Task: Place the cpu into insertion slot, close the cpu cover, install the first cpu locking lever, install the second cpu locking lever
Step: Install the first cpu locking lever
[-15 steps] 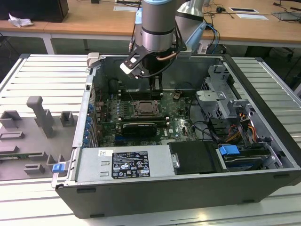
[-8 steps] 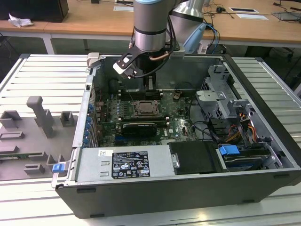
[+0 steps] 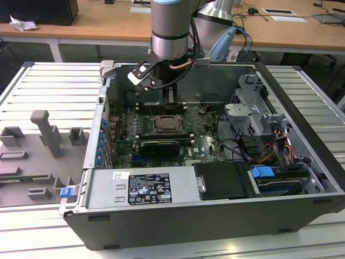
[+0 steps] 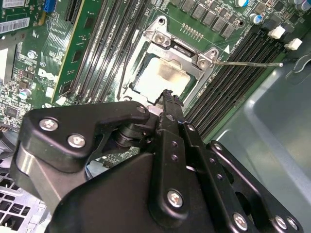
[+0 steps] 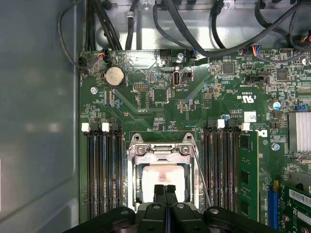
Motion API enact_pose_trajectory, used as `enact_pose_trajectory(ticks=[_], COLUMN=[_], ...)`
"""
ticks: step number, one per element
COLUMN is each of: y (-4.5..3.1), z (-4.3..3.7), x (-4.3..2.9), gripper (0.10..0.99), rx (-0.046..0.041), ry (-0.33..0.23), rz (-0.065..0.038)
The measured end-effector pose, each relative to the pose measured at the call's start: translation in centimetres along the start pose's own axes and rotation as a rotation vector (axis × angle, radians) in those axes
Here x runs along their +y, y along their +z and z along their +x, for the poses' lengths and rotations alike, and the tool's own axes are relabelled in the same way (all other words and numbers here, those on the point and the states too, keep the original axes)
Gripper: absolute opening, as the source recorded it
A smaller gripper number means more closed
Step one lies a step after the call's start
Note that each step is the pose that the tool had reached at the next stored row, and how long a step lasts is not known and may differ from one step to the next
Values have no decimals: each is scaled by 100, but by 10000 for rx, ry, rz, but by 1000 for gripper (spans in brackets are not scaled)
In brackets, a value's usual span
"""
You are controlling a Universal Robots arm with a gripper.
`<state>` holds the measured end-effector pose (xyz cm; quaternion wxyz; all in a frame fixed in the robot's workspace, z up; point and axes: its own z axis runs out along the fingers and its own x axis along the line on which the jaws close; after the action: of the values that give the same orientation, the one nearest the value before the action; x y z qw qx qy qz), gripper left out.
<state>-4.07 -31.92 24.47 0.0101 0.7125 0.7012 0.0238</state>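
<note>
The end effector [image 5: 165, 190] hangs clenched and empty, its tips just above the cpu [image 5: 163, 174]. The cpu lies in the insertion slot [image 3: 164, 125] under the lowered cpu cover [image 5: 163, 149]. One thin locking lever [image 4: 248, 63] stands loose, reaching out over the memory slots [image 5: 221, 170]. A slightly off-line descent could, I judge, scrape the tips across the chip's lid or catch the cover's frame. A push on the springy lever might slip off and strike the green motherboard [image 5: 160, 97] beyond.
</note>
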Motion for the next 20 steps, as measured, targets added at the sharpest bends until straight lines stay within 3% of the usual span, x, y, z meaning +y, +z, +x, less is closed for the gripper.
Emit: enact_pose_trajectory(ticks=[5, 12, 20], y=[-1, -143, -157], z=[0, 3, 3], x=[0, 7, 7], gripper=[106, 106, 106], rx=[0, 1, 8], ry=[0, 1, 1], rz=[0, 0, 0])
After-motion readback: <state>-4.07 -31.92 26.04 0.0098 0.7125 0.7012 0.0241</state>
